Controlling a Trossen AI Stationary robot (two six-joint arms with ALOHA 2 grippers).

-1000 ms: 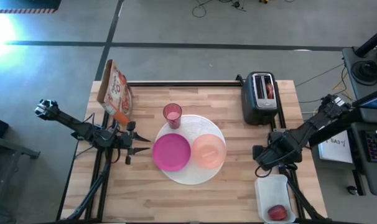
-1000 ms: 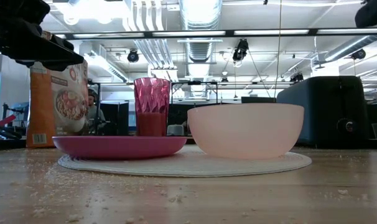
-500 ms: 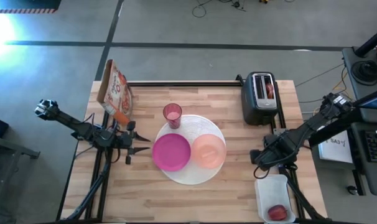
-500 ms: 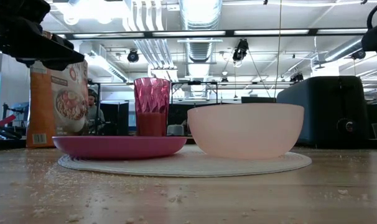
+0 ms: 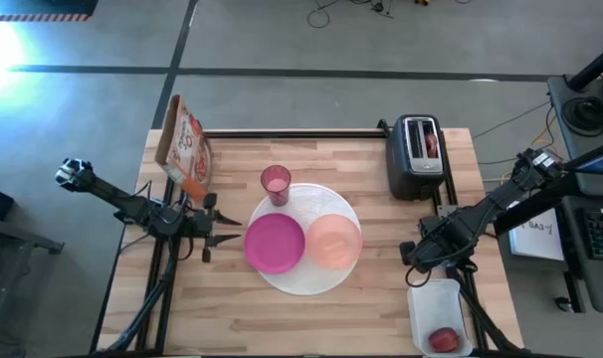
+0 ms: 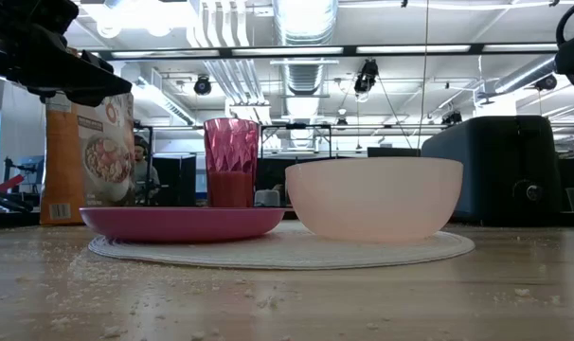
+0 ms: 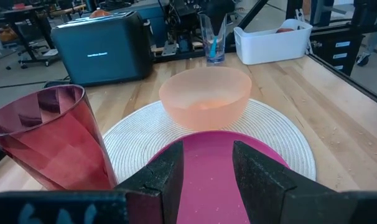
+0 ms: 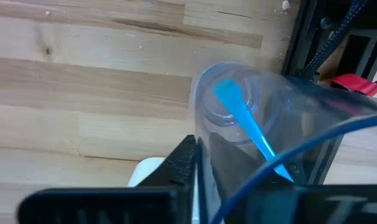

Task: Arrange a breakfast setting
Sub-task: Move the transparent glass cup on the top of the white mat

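Observation:
A round white plate (image 5: 301, 283) lies mid-table and bears a magenta plate (image 5: 275, 244) and a peach bowl (image 5: 333, 242). A pink tumbler (image 5: 275, 184) stands at its far rim. My left gripper (image 5: 225, 231) hovers open just left of the magenta plate (image 7: 213, 186), touching nothing. My right gripper (image 8: 201, 146) is at the table's right edge, shut on a clear cup (image 8: 263, 106) that holds a teal-handled spoon (image 8: 238, 112). In the high view the gripper (image 5: 411, 257) hides the cup. A red fruit (image 5: 443, 340) lies in a white tub (image 5: 426, 298). My right gripper comes at the clear cup from above. One finger (image 8: 185, 165) is outside the cup's wall (image 8: 200, 124) and the other shows dark through the plastic, inside the cup. The spoon's handle (image 8: 266, 149) leans by the inner finger. The cup stands upright on the table.
A black-and-silver toaster (image 5: 418, 154) stands at the far right. A cereal box (image 5: 185, 144) stands at the far left, and crumbs lie scattered on the near boards (image 6: 173, 303). The tub sits at the near right corner, just in front of my right gripper.
My right gripper has come down and gone a little toward the table's left edge, over the clear cup. The bowl, the tumbler and the plates have stayed where they were.

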